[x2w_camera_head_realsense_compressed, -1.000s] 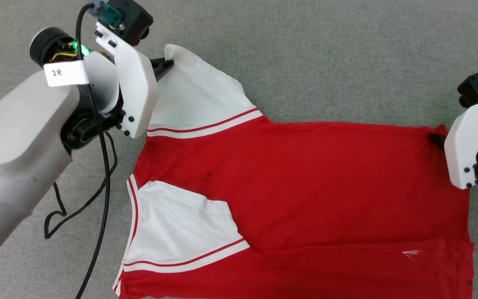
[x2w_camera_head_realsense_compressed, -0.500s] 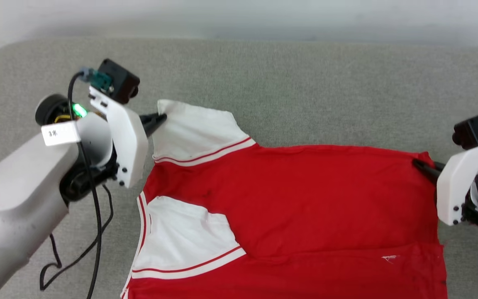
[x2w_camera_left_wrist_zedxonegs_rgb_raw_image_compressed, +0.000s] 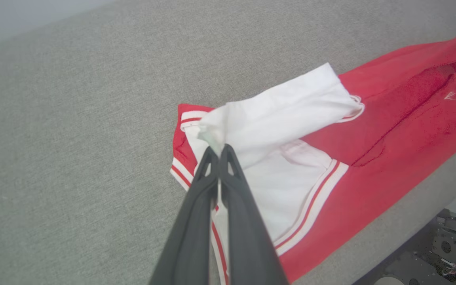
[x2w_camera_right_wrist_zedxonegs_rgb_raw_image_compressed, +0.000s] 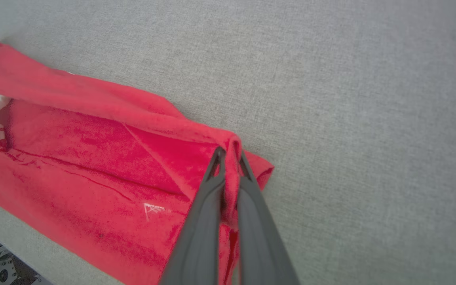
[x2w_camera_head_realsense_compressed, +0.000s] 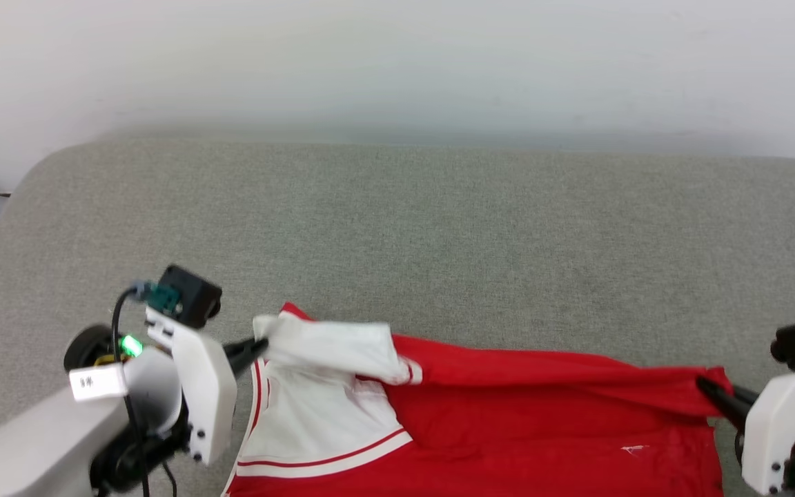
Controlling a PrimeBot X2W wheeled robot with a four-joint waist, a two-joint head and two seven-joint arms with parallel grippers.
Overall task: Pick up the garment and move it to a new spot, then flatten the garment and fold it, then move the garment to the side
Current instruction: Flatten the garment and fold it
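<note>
Garment [x2w_camera_head_realsense_compressed: 542, 414]: red, on the grey surface [x2w_camera_head_realsense_compressed: 439, 228], close to its near edge; spread left to right, its nearest part cut off by the bottom of the head view.
Near sleeve [x2w_camera_head_realsense_compressed: 315, 428]: white with red-white striped trim, lying flat on the red body.
White mark [x2w_camera_head_realsense_compressed: 632, 450]: small, on the red fabric near the right end.
Left gripper [x2w_camera_head_realsense_compressed: 259, 345]: fingers pressed together on the tip of the far sleeve [x2w_camera_head_realsense_compressed: 332, 348]; the wrist view shows white cloth pinched at the tips [x2w_camera_left_wrist_zedxonegs_rgb_raw_image_compressed: 217, 148].
Far sleeve: white, raised off the body and folded back over it toward the near sleeve.
Right gripper [x2w_camera_head_realsense_compressed: 704, 386]: clamped on the far right corner of the garment; the wrist view shows a red fold caught between the 2 fingers [x2w_camera_right_wrist_zedxonegs_rgb_raw_image_compressed: 228, 152].
Far edge: the red hem between the 2 grippers is lifted and drawn taut, a ridge above the flat layer.
Surface beyond: bare grey fabric with rounded corners.
Wall [x2w_camera_head_realsense_compressed: 397, 62]: pale, behind the surface.
</note>
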